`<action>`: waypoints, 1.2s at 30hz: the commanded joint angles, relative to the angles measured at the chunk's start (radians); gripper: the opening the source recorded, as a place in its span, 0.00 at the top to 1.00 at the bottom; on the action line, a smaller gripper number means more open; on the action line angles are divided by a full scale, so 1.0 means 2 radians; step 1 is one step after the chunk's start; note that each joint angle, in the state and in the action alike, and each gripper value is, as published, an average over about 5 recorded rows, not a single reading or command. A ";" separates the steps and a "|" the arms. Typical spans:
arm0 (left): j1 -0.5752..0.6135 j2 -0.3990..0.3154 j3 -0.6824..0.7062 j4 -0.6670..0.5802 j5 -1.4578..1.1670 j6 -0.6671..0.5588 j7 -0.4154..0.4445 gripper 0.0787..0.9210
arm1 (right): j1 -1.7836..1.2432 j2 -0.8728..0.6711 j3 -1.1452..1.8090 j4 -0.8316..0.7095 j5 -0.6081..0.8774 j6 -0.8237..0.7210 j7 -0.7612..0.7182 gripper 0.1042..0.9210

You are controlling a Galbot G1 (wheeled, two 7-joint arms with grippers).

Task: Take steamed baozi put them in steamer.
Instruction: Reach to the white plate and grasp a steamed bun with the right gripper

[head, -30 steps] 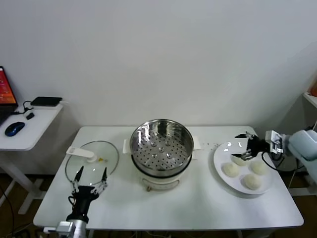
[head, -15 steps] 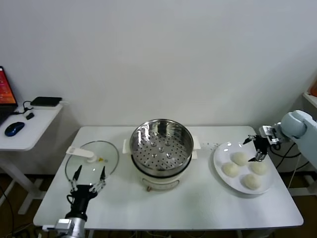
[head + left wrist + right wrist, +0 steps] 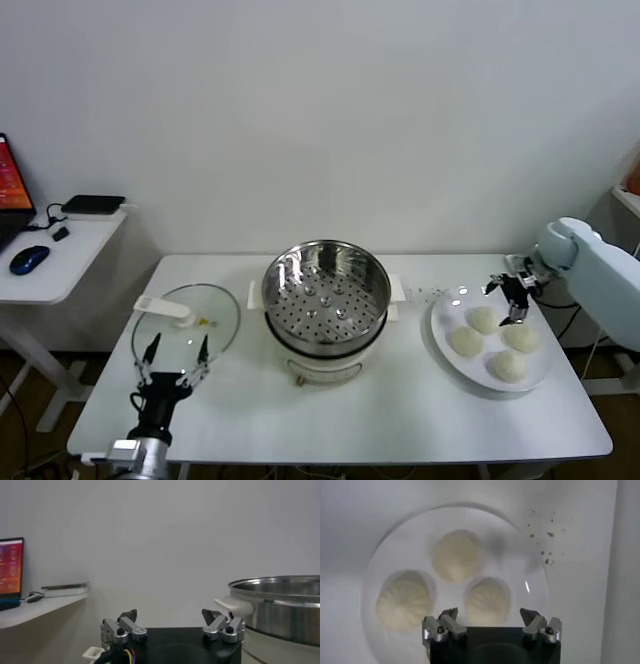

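Note:
Several cream-white steamed baozi [image 3: 483,319] lie on a round white plate [image 3: 446,312] at the right of the table. The right wrist view shows three of them, one [image 3: 487,599] just ahead of the fingers. My right gripper [image 3: 507,300] [image 3: 489,614] hovers open over the plate's far side, above the baozi, touching none and holding nothing. The steamer [image 3: 325,298] [image 3: 280,605], a shiny steel pot with a perforated tray, stands mid-table with nothing in it. My left gripper [image 3: 178,346] [image 3: 170,615] waits open at the front left.
A flat glass lid [image 3: 222,325] with a white handle [image 3: 163,307] lies left of the steamer, under the left gripper. Dark crumbs [image 3: 545,535] dot the table beside the plate. A side desk [image 3: 70,262] with a mouse stands at far left. The wall runs behind the table.
My right arm has reached further in toward the left and its gripper has turned and come down over the plate's far side, still open. The left gripper has barely shifted.

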 commanded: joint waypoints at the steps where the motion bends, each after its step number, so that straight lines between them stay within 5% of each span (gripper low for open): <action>1: 0.001 0.001 -0.002 0.000 -0.001 0.001 -0.001 0.12 | -0.006 0.045 0.029 -0.062 -0.044 0.027 -0.003 0.12; 36: 0.008 -0.001 -0.003 0.004 -0.002 -0.001 -0.005 0.12 | -0.036 0.079 0.116 -0.119 -0.121 0.042 0.016 0.16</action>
